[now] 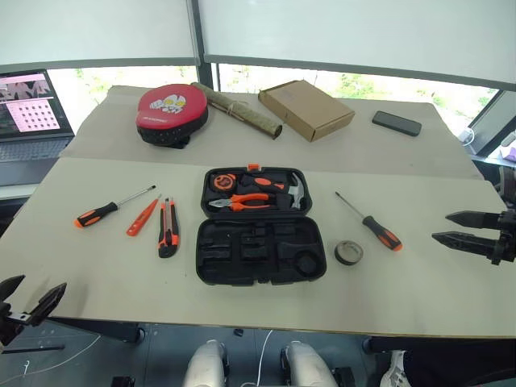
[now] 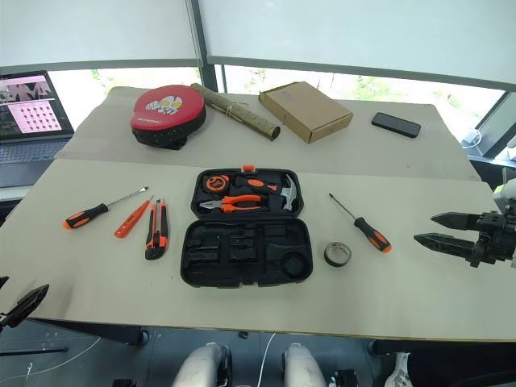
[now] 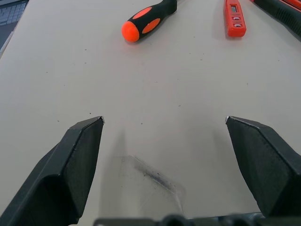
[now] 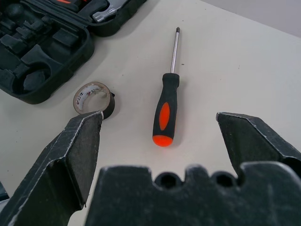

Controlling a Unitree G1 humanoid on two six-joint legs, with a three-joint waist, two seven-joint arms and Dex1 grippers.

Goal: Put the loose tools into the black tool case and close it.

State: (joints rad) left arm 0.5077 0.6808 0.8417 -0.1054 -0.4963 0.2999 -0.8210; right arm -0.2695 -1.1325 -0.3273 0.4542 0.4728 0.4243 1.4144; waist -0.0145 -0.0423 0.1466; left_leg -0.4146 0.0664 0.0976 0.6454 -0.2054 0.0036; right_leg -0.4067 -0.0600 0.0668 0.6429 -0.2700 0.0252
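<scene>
The black tool case lies open in the middle of the table. A screwdriver, a slim orange screwdriver and a utility knife lie to its left, a tape roll and another screwdriver to its right. The left gripper at the near left edge and the right gripper at the right edge both have their jaws wide apart and hold nothing.

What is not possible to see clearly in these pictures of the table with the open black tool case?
- Black-and-orange utility knife: cut by the left wrist view's edge.
- Slim all-orange screwdriver: tip cut off in the same view.
- Black moulded-plastic tool case: far half cut off in the right wrist view.
- Print inside the small dark tape roll: too small to read.
- Laptop: cut by the eye view's left edge.
</scene>
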